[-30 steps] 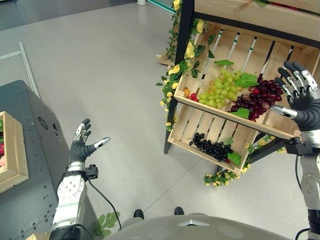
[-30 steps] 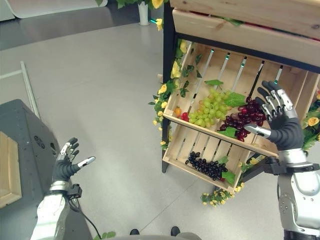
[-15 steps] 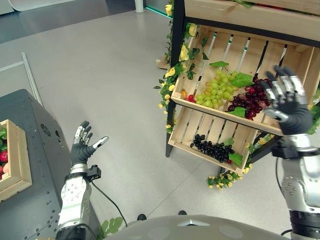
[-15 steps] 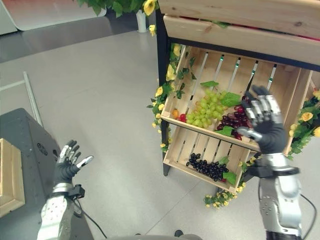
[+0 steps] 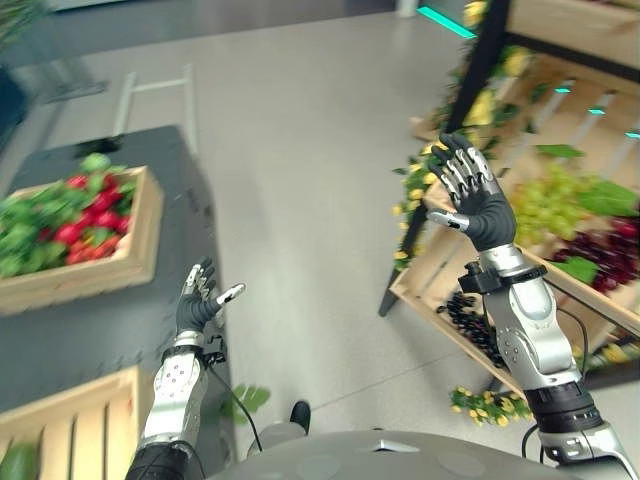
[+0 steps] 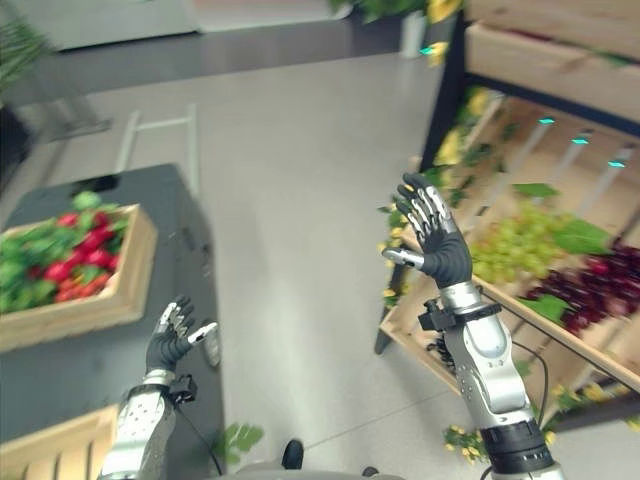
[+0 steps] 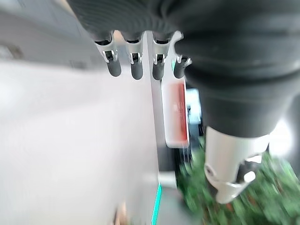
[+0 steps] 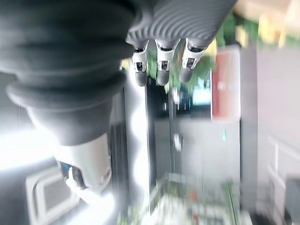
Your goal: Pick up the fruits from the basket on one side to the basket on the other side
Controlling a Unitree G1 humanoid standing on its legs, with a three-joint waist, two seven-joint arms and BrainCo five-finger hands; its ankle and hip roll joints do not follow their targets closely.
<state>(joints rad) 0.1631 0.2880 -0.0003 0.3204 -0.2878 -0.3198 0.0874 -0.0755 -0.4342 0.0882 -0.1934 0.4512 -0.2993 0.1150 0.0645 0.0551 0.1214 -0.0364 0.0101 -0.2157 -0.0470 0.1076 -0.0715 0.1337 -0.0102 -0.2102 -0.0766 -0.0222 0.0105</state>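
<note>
The whole view has turned to the robot's left since a moment ago: the dark table (image 5: 90, 330) with a wooden crate of red fruit and leaves (image 5: 75, 225) now takes the left half, and the slatted shelf stand (image 5: 560, 200) sits at the right edge. This is the camera's move, not the things'. The green grapes (image 5: 552, 200), the dark red grapes (image 5: 610, 245) and the black grapes (image 5: 470, 320) lie on their shelves, so fruit has likely just been set down there. The right hand (image 5: 472, 195) is raised with fingers spread wide and holds nothing, now apart from the grapes. The left hand (image 5: 200, 303) is also spread and empty, beside the table edge. I judge the transfer is under way.
</note>
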